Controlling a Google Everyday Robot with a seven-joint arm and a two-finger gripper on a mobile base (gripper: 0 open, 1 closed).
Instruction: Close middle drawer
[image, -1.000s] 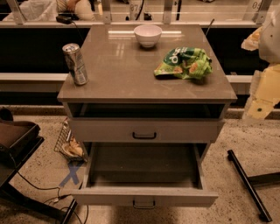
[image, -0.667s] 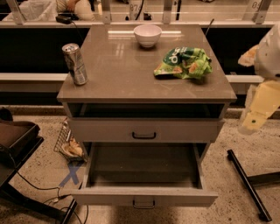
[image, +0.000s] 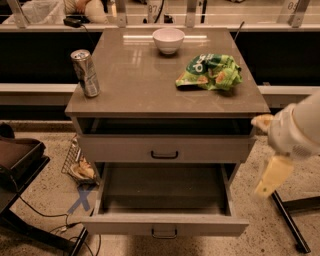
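In the camera view, one cabinet is seen with two handled fronts. The middle drawer (image: 165, 224), the lower of the two, is pulled fully out toward the camera, and its dark tray is exposed. The upper drawer (image: 165, 148) is pushed in, with a dark gap above it. Three things are set on the worktop (image: 140, 85): one can (image: 85, 72) upright at the left edge, one white bowl (image: 168, 40) at the back, and one green bag (image: 210, 72) to the right. One gripper (image: 258, 156) is held just beside the cabinet's right side, clear of both drawers; its two yellowish fingers (image: 273, 175) are spread apart, and nothing is gripped.
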